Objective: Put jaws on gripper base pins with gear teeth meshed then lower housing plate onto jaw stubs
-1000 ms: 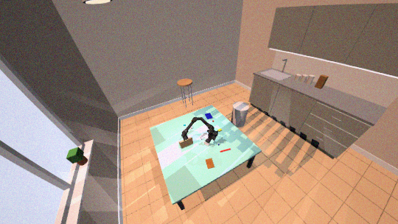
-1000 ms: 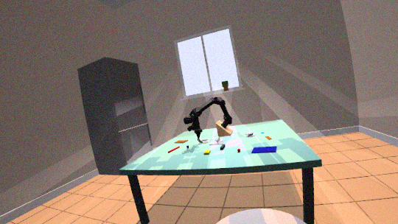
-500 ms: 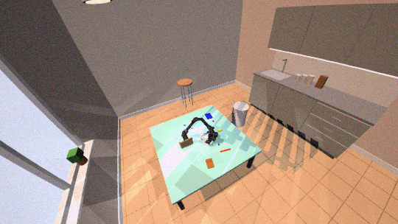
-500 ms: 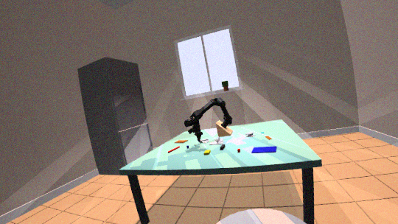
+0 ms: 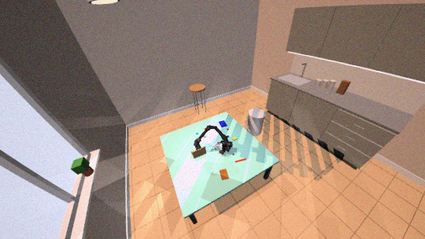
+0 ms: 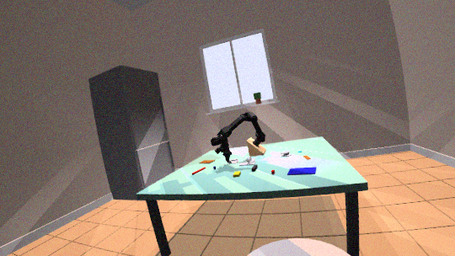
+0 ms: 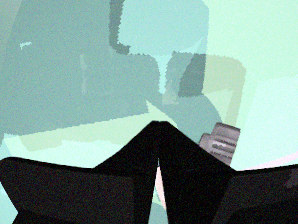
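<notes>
While the pale green table spans the scene, the black arm arches over it, a tan block by its foot. Gripper low over the tabletop, fingertips together, nothing between; small pale parts lie near it, too blurred to sort into base, jaws or plate, and the wrist view gives a grey ridged piece just right of the tips.

A pale green table carries a red stick (slim thing) and a blue sheet.
</notes>
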{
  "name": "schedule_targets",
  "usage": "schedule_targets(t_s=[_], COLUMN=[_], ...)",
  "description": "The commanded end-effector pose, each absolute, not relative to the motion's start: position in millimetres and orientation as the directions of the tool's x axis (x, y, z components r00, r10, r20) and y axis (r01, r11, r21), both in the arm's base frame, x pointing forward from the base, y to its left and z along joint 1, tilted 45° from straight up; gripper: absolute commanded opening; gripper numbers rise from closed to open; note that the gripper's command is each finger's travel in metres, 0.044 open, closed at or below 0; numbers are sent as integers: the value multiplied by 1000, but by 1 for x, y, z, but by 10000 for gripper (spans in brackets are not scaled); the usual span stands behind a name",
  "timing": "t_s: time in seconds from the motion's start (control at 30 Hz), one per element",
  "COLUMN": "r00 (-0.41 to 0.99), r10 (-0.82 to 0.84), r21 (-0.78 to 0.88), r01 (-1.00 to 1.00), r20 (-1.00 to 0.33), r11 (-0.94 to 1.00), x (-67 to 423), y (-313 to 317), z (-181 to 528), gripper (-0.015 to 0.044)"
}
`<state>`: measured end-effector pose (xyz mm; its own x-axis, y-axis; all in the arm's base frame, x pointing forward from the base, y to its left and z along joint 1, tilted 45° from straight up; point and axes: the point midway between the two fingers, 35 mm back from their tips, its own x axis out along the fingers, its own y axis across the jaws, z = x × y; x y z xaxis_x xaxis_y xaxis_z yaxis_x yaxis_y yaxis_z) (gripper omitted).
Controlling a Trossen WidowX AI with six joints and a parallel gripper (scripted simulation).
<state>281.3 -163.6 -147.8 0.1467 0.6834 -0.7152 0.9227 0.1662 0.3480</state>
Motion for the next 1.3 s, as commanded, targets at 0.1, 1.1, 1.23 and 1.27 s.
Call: schedule_targets(t_s=[0.1,1.1,1.23,1.27], r00=[143,141,142,142], r10=[683,683,682,682], r21=[345,343,343,343], r01=[923,924,924,924], r20=[-716,-717,-718,-718], r11=[169,169,169,169], x=[269,231,228,228], y=[-165,-172,-180,-189], z=[-153,-166,-160,-151], gripper=[0,0,0,0])
